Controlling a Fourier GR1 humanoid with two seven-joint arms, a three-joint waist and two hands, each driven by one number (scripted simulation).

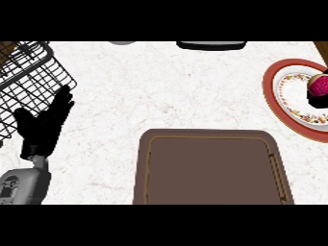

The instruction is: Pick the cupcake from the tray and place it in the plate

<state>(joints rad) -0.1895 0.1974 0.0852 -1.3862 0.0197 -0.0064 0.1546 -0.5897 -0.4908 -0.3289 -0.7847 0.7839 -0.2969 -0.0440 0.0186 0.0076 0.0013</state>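
The cupcake [324,85], pink-red on top, is over the white middle of the red-rimmed plate [276,98] at the right edge of the head view. My right hand [327,100] is curled round it, with black fingers showing above and below the cupcake; most of that hand is cut off by the view's edge. The brown tray [212,166] lies in the lower middle with nothing on it. My left hand [47,122] rests open at the left, fingers pointing up, beside the wire rack.
A black wire dish rack [17,86] fills the upper left corner, touching the left hand's fingertips in the view. A dark object [211,45] and a grey one [121,43] peek in at the counter's far edge. White marbled counter lies between tray and plate.
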